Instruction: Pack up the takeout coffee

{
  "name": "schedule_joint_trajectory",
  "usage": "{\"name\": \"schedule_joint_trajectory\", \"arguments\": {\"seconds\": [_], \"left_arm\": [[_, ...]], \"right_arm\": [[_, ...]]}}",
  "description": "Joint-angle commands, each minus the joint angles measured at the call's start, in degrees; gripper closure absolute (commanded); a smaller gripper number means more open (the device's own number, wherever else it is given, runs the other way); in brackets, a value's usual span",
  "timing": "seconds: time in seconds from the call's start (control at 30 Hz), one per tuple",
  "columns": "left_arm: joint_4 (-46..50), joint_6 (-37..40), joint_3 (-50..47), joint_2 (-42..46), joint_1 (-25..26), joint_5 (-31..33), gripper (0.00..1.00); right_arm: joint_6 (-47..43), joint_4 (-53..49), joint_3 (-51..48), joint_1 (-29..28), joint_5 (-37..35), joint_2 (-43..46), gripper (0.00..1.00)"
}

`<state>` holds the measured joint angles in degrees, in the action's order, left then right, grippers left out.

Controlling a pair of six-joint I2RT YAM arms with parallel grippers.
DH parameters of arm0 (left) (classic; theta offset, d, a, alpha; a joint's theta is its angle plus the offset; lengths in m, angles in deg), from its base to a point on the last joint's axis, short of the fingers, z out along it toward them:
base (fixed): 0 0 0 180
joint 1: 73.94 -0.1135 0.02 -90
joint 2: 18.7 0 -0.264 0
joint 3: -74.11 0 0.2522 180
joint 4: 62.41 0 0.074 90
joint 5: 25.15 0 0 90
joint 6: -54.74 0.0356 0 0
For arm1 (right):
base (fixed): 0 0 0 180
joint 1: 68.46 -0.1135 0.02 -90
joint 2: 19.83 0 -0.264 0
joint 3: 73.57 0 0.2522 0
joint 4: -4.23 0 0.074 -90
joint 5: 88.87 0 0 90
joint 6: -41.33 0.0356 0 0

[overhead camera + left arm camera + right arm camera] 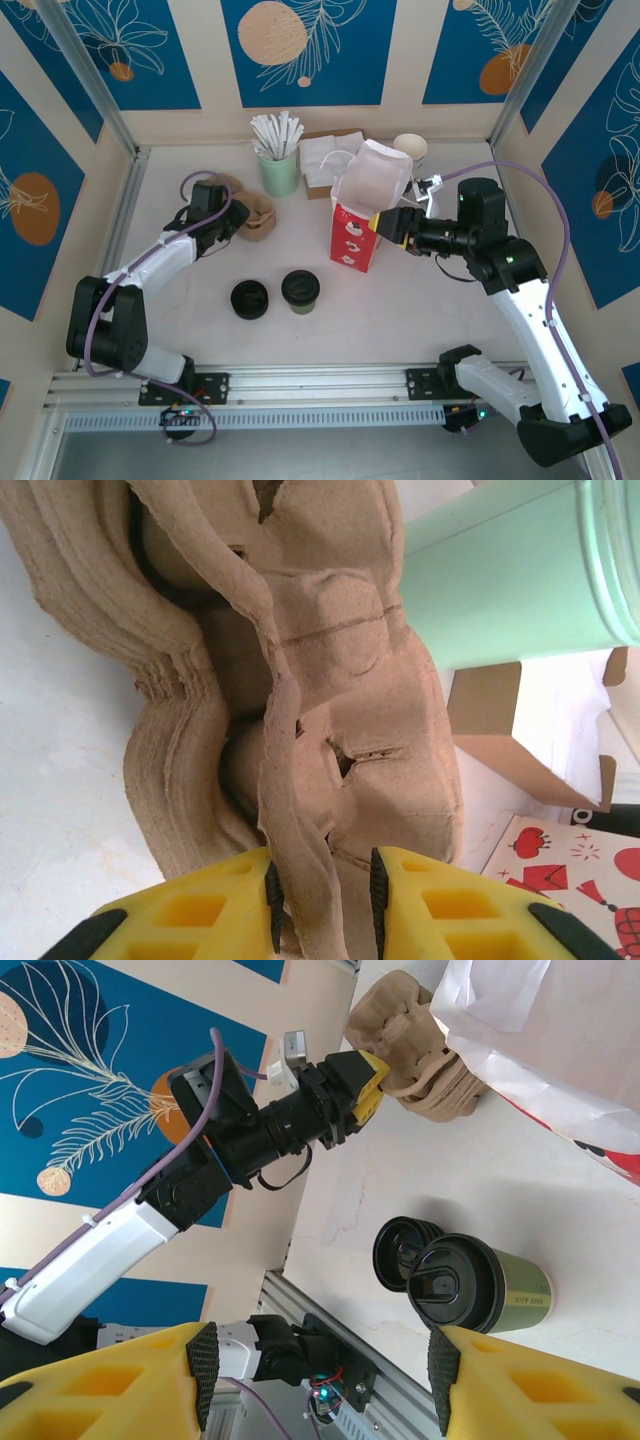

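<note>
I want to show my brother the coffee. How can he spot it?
Find the red bag in the middle. Just on its near side sit two round black tops. The coffee is the right one, with green sides; the left one is only a low black piece.

The red bag point(352, 243) has white patches with little red pictures, and it is white inside. Left of the bag, the takeout coffee point(300, 291) is dark olive-green with a black lid, and the low round piece point(249, 299) is all black. Behind the bag, the holder cup point(279, 174) is mint green and its sticks point(275, 130) are white. The cup carriers point(256, 215) are brown. The walls point(330, 60) are blue with white leaves and orange circles. The left gripper point(322, 900) and right gripper point(320, 1370) are yellow with black pads.
</note>
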<state>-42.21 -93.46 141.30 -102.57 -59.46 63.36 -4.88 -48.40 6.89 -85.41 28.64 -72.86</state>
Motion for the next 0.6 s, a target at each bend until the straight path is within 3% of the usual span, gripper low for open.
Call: {"name": "schedule_joint_trajectory", "arguments": {"seconds": [0.0, 0.57], "left_arm": [[-2.0, -1.3, 0.3, -0.2, -0.8, -0.3, 0.72], [-4.9, -3.7, -0.3, 0.5, -0.6, -0.9, 0.9]], "right_arm": [[-0.8, -1.2, -0.6, 0.5, 1.9, 1.0, 0.4], [-0.6, -1.9, -1.1, 2.0, 2.7, 1.5, 0.4]]}}
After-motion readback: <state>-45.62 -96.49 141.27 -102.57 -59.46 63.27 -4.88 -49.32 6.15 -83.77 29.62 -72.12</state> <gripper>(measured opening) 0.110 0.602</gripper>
